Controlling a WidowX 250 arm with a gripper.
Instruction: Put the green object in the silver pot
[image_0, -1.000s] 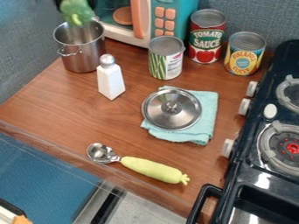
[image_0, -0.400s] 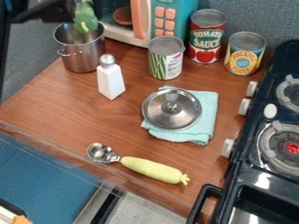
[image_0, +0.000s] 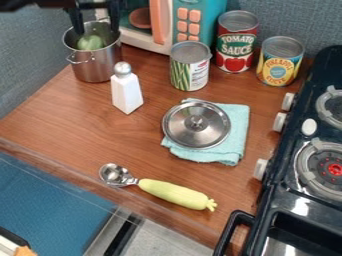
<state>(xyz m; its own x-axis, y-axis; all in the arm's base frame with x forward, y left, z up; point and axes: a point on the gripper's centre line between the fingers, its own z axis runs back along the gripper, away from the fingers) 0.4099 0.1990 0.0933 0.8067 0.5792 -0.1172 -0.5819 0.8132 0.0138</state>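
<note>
- the gripper (image_0: 97, 30) hangs at the mouth of the silver pot (image_0: 97, 62), fingers spread apart, the green object released.
- the green object (image_0: 91, 43) lies inside the silver pot.
- a white shaker (image_0: 126, 92) stands just beside the pot, on the wooden counter (image_0: 67, 115).
- a metal lid (image_0: 196, 131) rests on a folded teal cloth (image_0: 237, 122).
- nearer the front lies a scoop (image_0: 175, 194) with a yellow-green handle.
</note>
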